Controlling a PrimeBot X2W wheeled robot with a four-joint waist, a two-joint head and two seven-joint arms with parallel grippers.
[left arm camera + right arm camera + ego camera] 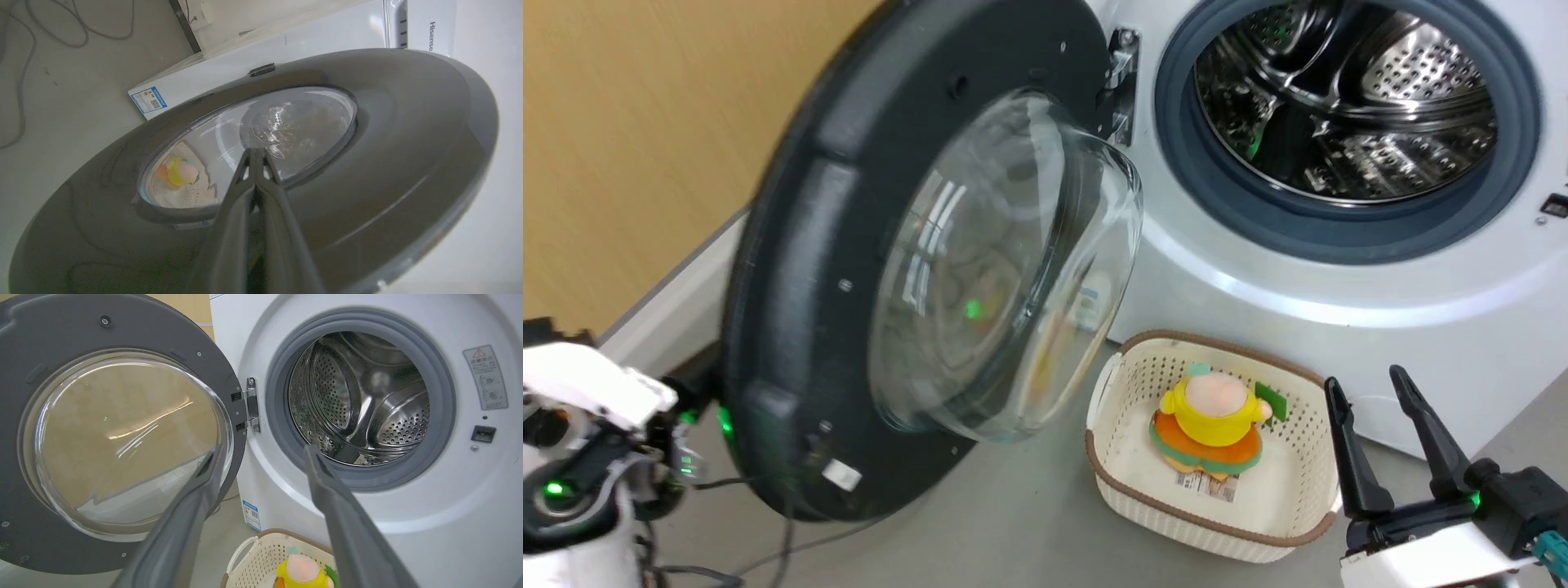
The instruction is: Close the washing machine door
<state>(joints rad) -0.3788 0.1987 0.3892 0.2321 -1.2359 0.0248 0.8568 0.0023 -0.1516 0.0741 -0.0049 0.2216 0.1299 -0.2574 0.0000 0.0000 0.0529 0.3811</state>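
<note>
The washing machine door point(809, 269) stands swung wide open to the left on its metal hinge point(1121, 73), its clear glass bowl point(1005, 269) bulging toward me. The white washing machine point(1258, 269) shows its steel drum point(1347, 106) and grey gasket point(1176, 155). In the left wrist view my left gripper point(255, 152) is shut and empty, its tips at the door's grey outer face point(408, 134) by the window edge; I cannot tell if they touch. My right gripper point(1364, 377) is open and empty at the lower right, beside the basket, facing the machine point(449, 506).
A small white basket point(1217, 535) with a yellow and orange plush toy point(1213, 412) sits on the grey floor in front of the machine. A wooden wall point(645, 122) runs behind the door. Cables point(24, 81) lie on the floor. My left wrist point(596, 392) is at the door's left edge.
</note>
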